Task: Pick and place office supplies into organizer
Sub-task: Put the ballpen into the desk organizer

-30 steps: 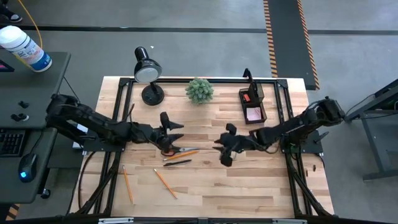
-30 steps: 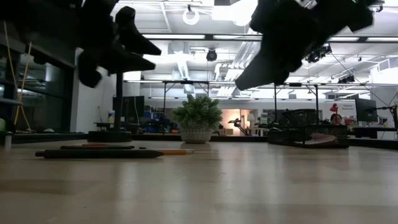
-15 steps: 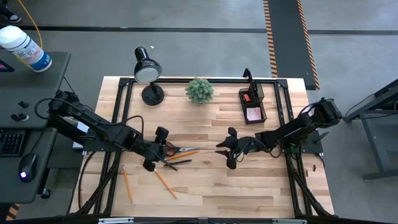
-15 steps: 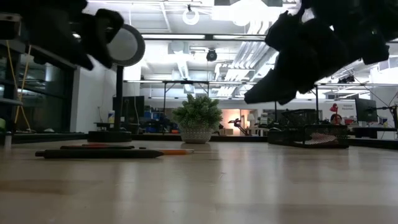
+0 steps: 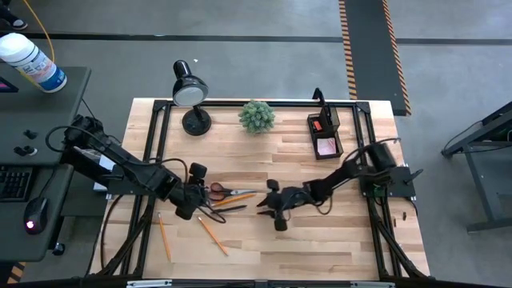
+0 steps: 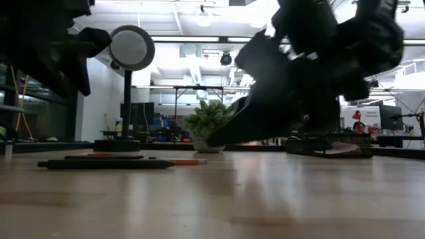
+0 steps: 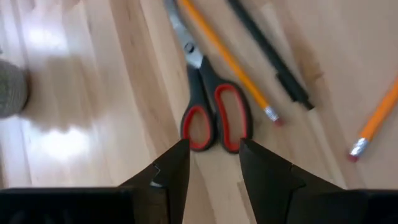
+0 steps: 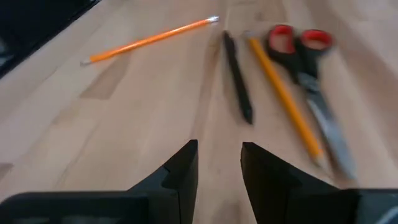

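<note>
Scissors (image 7: 211,99) are lined up just ahead of the left gripper (image 7: 213,163), its fingers parted with nothing held, on the table (image 5: 320,232) beside an orange pencil (image 7: 227,59) and a black pen (image 7: 268,53). The right gripper (image 8: 219,160) hovers nearby, also parted and empty. The organizer (image 5: 325,133) sits well apart at the back. Handle loops could probably be missed, or the pencil nudged, if the fingers are closed off-centre.

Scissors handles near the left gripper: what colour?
Black with red-lined finger loops, on the scissors; clearest in the left wrist view.
</note>
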